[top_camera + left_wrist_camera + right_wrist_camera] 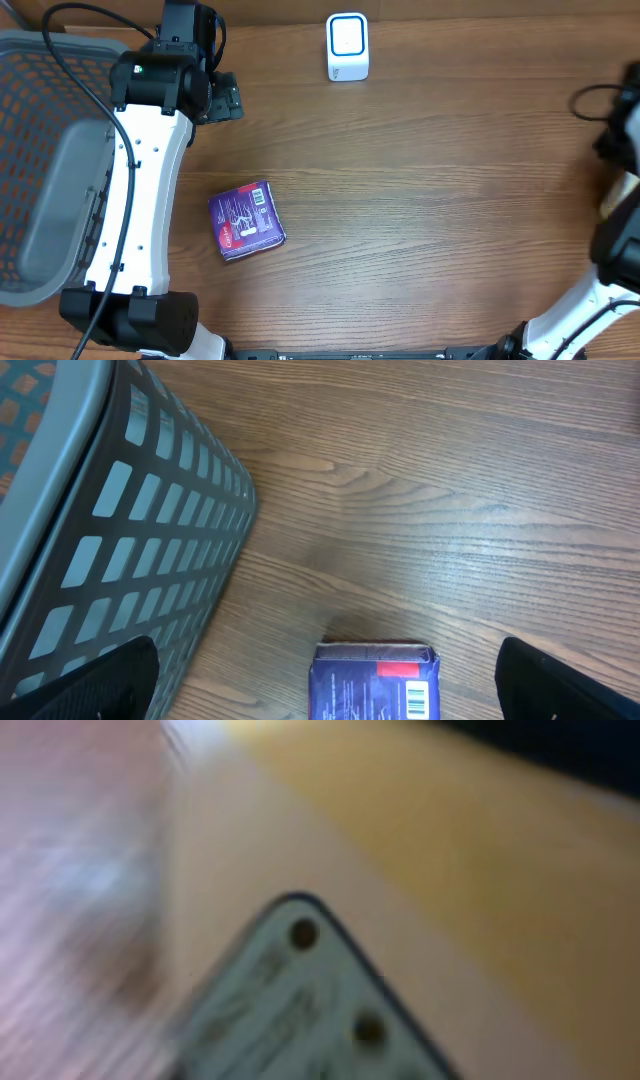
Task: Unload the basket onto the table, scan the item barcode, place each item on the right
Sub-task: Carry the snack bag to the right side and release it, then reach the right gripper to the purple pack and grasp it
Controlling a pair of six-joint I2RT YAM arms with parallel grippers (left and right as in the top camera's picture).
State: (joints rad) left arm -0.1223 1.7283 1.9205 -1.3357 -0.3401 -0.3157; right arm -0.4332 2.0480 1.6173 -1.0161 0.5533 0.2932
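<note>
While the purple packet (247, 221) lies flat on the desk (430, 200), well apart from the white scanner (347, 47), the scan looks not yet done. The left gripper (224, 97) has its jaws wide and empty. The right gripper is lost in blur, so I cannot tell. The barcode (422, 700) faces up; the other print is too small to read.

Mock shop checkout, wooden table (450, 200), white scanner (347, 47), grey basket (25, 100)
</note>
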